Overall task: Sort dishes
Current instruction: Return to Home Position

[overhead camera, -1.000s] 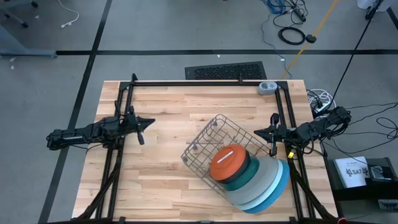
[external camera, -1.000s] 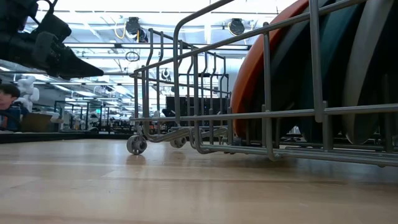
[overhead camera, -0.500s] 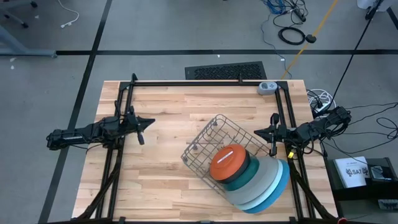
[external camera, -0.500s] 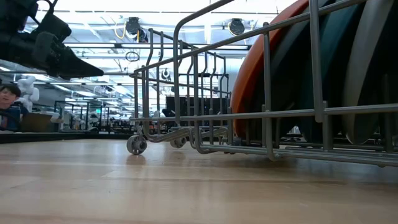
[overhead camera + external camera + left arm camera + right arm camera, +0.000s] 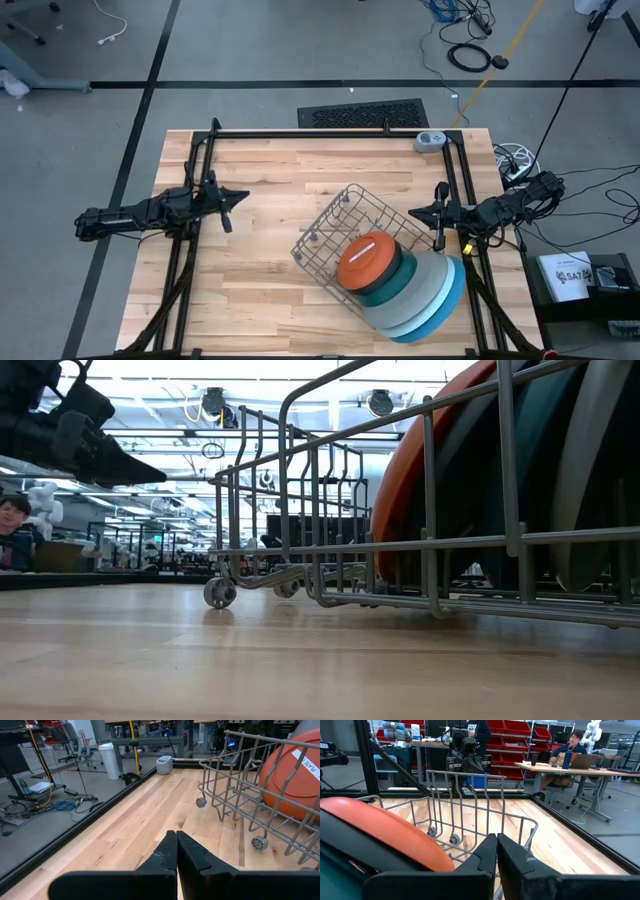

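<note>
A wire dish rack [image 5: 345, 232] stands on the table right of centre. A row of dishes stands on edge in it, leaning toward the near right corner: an orange plate [image 5: 366, 261] in front, then black, teal [image 5: 395, 285], grey and pale blue [image 5: 432, 290], with a blue one [image 5: 452, 300] last. My left gripper [image 5: 240, 196] hangs shut above the table's left side, well clear of the rack. My right gripper [image 5: 416, 212] hangs shut above the right side, just beyond the rack's far right corner. Each holds nothing.
A black tube frame [image 5: 330, 133] runs along the table's far, left and right edges. A small grey device [image 5: 430, 141] sits at the far right corner. Bare wood lies between my left gripper and the rack. People sit at desks in the room beyond.
</note>
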Controlling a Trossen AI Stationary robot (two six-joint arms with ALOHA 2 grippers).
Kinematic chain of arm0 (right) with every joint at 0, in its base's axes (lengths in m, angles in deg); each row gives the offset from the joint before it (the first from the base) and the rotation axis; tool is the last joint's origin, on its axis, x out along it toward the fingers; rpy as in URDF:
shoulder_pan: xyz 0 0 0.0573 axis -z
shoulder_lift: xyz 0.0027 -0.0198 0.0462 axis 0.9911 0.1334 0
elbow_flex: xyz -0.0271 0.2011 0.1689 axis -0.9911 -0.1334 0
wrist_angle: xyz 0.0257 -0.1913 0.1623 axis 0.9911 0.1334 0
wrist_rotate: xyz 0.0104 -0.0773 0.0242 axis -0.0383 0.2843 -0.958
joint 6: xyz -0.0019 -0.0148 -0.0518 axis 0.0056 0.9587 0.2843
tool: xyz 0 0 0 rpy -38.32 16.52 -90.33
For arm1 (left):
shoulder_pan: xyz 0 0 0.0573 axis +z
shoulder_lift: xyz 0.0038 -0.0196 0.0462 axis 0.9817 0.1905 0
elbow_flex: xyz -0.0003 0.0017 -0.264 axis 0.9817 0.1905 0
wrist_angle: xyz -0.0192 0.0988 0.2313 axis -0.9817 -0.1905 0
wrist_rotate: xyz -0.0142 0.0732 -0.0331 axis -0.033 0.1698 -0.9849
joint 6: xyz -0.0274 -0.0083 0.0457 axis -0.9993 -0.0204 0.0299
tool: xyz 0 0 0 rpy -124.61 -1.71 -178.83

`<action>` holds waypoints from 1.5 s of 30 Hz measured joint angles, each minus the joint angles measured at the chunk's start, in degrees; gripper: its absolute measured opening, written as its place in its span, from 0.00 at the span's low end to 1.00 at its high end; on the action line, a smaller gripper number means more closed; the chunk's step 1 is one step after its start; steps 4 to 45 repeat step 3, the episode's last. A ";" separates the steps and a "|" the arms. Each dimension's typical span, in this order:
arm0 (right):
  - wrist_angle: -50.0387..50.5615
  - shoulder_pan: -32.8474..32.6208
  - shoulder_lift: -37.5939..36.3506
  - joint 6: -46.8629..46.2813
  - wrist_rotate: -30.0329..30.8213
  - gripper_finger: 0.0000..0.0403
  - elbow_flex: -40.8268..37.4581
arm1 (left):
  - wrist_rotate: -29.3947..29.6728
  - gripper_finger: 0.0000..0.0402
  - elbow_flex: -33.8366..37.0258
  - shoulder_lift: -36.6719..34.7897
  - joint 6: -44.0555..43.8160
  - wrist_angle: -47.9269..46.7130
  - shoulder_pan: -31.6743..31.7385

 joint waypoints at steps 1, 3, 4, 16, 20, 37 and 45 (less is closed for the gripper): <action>-0.01 -0.01 0.00 0.00 0.00 0.02 0.00 | 0.00 0.00 0.00 -0.01 0.01 0.01 0.00; 0.00 0.00 0.00 -0.01 0.00 0.02 0.00 | 0.00 0.00 0.00 0.00 0.00 0.01 0.00; 0.00 0.00 0.00 -0.01 0.00 0.02 0.00 | 0.00 0.00 0.00 0.00 0.00 0.01 0.00; 0.00 0.00 0.00 -0.01 0.00 0.02 0.00 | 0.00 0.00 0.00 0.00 0.00 0.01 0.00; 0.00 0.00 0.00 -0.01 0.00 0.02 0.00 | 0.00 0.00 0.00 0.00 0.00 0.01 0.00; 0.00 0.00 0.00 -0.01 0.00 0.02 0.00 | 0.00 0.00 0.00 0.00 0.00 0.01 0.00; 0.00 0.00 0.00 -0.01 0.00 0.02 0.00 | 0.00 0.00 0.00 0.00 0.00 0.01 0.00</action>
